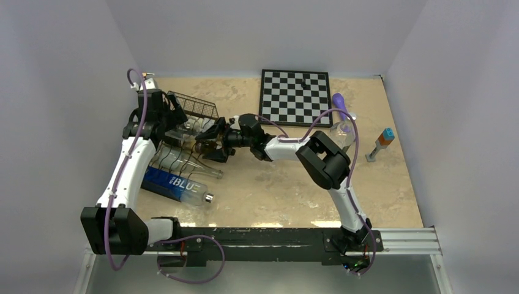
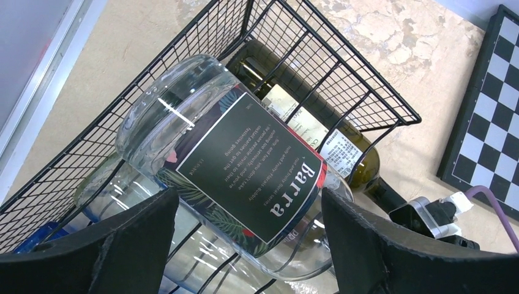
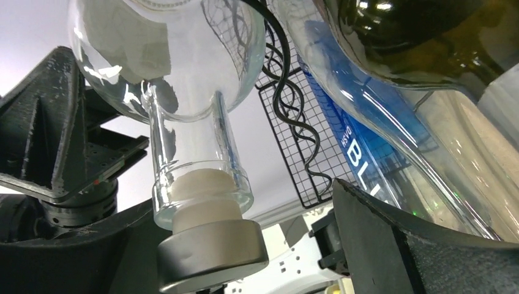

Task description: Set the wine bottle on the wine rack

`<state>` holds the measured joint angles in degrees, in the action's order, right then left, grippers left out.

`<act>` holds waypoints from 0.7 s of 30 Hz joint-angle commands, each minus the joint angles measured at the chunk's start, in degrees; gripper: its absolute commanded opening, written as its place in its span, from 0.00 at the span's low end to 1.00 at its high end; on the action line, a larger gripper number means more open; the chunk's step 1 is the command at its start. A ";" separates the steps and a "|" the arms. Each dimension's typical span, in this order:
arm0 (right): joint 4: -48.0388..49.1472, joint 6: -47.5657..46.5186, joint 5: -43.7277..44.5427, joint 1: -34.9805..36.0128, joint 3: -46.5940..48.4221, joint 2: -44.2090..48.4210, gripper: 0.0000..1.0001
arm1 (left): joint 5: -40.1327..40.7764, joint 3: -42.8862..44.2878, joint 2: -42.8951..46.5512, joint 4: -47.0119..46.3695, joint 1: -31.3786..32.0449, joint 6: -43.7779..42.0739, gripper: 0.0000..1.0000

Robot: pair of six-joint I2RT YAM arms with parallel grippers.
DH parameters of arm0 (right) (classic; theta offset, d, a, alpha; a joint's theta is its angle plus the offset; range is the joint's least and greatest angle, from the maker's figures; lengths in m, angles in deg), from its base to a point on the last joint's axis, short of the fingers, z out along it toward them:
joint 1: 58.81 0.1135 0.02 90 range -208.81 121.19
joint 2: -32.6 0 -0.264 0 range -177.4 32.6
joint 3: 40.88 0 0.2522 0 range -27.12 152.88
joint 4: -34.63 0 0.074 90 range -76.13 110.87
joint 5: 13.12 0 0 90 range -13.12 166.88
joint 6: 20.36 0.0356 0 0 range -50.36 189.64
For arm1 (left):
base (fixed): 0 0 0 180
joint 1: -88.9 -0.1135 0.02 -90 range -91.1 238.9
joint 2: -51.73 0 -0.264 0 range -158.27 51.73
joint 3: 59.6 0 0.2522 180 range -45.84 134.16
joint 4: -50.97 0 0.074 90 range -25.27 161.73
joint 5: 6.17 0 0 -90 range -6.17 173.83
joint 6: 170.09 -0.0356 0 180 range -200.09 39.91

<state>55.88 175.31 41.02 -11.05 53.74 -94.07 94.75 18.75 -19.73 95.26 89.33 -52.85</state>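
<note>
Far left of the left wrist view, hard to read: a blue shape behind black mesh, cropped by the frame edge. From above, plainly a blue glass bottle with white "BLUE" lettering [image 1: 174,182], lying in the near end of the black wire wine rack [image 2: 343,79], partly under the left arm. Left gripper [image 2: 250,196] spread wide around the body of the clear glass wine bottle with a dark "Barra" label [image 2: 245,177], one matte black finger [image 2: 122,251] at each side. Bottle tilted over the wavy wires, thick round base toward the mesh end wall, just beside a dark green glass bottle with a pale label [image 2: 330,141] lying in the rack; lower body blocked by the fingers. Further right, right gripper [image 1: 208,142] with jaws apart around the slim neck: white stopper [image 3: 205,190] and smooth grey cap [image 3: 211,251] close to one finger, clear gap to the other, contact impossible to tell. Beyond, a flat black-and-white chessboard [image 1: 295,97].
</note>
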 commanded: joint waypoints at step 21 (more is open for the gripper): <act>-48.84 -46.26 13.19 -0.57 5.99 21.86 0.48 | 3.36 0.79 11.53 9.11 -9.06 0.10 0.97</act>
<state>22.63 142.81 46.20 -11.26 57.50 -76.26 97.26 21.07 -13.04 102.51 83.27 -53.22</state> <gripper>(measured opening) 0.523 0.969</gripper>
